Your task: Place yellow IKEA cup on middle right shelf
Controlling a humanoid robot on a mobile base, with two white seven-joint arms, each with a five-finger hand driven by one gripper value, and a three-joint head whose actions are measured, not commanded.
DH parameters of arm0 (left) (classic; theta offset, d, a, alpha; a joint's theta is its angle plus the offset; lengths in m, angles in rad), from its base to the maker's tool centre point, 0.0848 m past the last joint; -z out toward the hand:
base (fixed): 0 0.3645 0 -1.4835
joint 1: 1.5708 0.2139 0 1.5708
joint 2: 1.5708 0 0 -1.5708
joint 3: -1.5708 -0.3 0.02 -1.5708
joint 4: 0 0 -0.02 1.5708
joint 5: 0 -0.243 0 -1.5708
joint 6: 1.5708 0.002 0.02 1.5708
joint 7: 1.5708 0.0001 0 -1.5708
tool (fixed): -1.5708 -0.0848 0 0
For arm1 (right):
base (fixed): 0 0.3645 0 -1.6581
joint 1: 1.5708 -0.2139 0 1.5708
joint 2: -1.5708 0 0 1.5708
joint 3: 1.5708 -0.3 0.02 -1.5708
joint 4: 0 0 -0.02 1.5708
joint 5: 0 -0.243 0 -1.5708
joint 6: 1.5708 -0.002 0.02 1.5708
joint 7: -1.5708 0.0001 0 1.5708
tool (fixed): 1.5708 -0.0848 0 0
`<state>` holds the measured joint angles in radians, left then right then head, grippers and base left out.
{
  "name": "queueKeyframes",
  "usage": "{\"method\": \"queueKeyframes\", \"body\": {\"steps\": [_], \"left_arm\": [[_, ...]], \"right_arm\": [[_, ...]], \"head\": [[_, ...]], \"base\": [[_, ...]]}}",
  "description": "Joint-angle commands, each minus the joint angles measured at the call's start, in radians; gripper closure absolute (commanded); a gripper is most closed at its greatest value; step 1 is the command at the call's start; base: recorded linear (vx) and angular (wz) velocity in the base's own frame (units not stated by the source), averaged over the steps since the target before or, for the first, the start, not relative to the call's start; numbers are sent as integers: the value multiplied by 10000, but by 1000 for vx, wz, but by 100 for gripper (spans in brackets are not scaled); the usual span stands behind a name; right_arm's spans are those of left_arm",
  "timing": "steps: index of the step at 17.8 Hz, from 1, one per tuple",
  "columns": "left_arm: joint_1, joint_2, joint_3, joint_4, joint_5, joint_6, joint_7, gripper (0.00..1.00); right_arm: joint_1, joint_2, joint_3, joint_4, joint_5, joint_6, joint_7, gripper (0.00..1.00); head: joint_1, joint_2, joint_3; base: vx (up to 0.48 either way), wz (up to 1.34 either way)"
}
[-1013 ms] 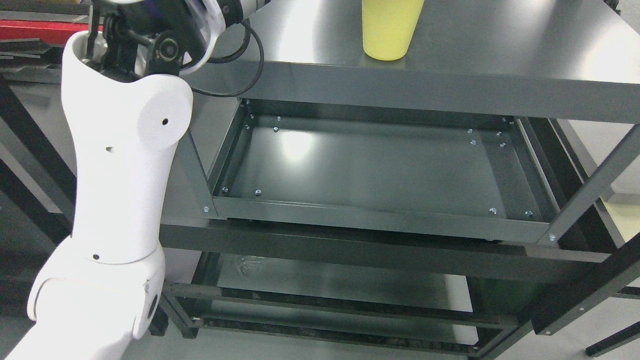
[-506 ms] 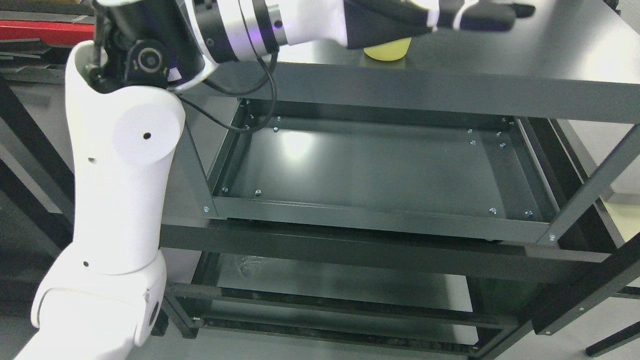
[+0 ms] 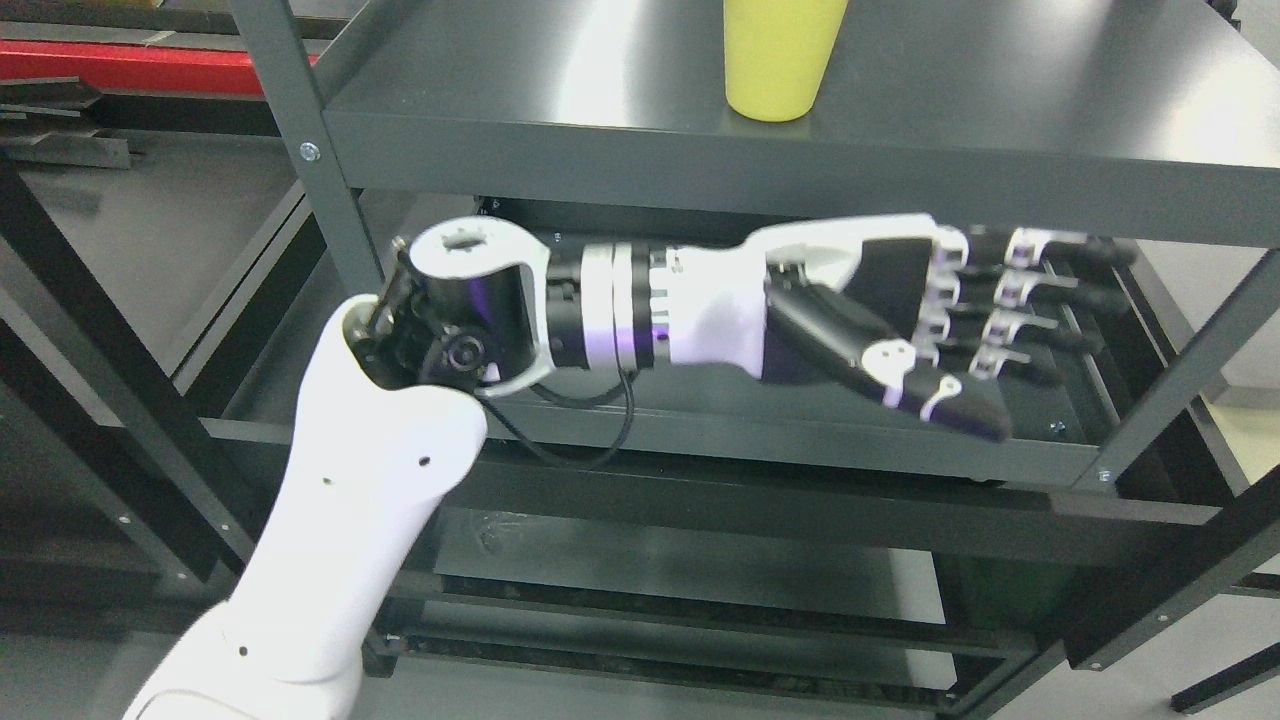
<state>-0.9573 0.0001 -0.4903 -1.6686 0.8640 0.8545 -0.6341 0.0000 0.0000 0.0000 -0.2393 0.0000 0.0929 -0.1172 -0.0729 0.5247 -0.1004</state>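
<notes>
A yellow cup (image 3: 780, 60) stands upright on the dark top shelf (image 3: 1000, 110) of a grey metal rack, its upper part cut off by the picture's top edge. My left hand (image 3: 1000, 330) reaches in from the lower left and hangs in front of the middle shelf (image 3: 800, 450), well below the cup. Its black fingers (image 3: 1040, 295) are stretched out straight toward the right and hold nothing. The hand and forearm hide most of the middle shelf tray. My right arm does not show.
A grey upright post (image 3: 300, 150) of the rack stands at the upper left, close to my elbow (image 3: 460, 320). A slanted rack post (image 3: 1190, 370) is at the right. A lower shelf (image 3: 650, 570) shows beneath. Red and black bars lie at the far left.
My left arm has swung down from the top shelf level, where the hand covered the cup, to the front of the middle shelf. The cup stands in the same place, uncovered.
</notes>
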Motion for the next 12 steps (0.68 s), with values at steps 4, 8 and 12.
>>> {"method": "queueKeyframes", "body": {"steps": [4,8,12], "left_arm": [[4110,174,-1684,1114,-5442,-4300,1302,1],[5001,174,52,1193,-7287,-6349,5596,1],[5721,174,822,1101,-7521,-7898,6694,1]], "right_arm": [[138,-175,169,0,-245,6,6,1],[138,-175,169,0,-245,6,6,1],[138,-175,169,0,-245,6,6,1]], "head": [[0,0,0],[0,0,0],[0,0,0]], "base": [[0,0],[0,0],[0,0]]}}
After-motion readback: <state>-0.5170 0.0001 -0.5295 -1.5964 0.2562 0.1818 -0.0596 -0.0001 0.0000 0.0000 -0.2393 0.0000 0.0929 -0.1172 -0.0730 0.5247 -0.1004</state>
